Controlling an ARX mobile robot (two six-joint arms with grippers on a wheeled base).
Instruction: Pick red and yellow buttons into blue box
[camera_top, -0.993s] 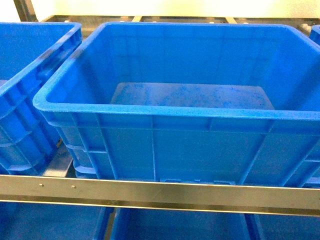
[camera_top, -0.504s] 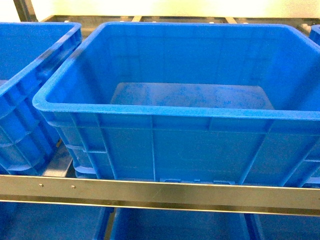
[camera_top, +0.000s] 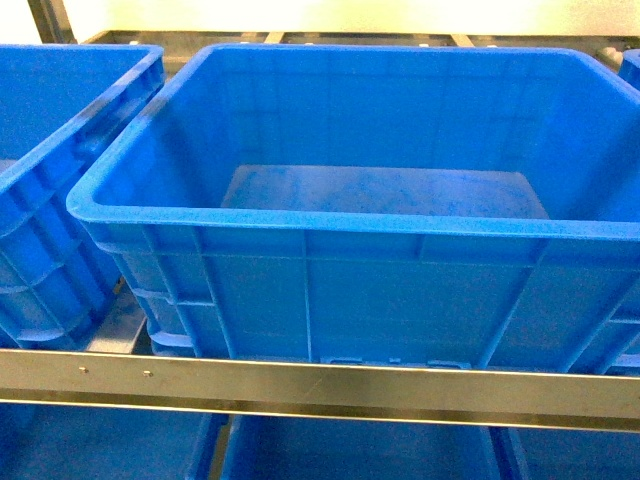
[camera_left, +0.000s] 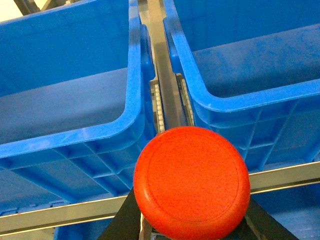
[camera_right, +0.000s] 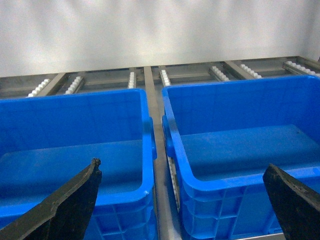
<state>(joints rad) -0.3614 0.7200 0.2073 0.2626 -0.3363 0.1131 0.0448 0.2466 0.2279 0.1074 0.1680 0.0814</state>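
Head view filled by the blue box (camera_top: 350, 215), bare floor inside, on a rack behind a metal rail (camera_top: 320, 385); second blue crate (camera_top: 60, 170) alongside on the left. Left gripper (camera_left: 192, 220) pinching the red button (camera_left: 192, 182), apparently before the gap between crates. Right gripper (camera_right: 182, 200) spread wide, holding nothing. No yellow button seen.
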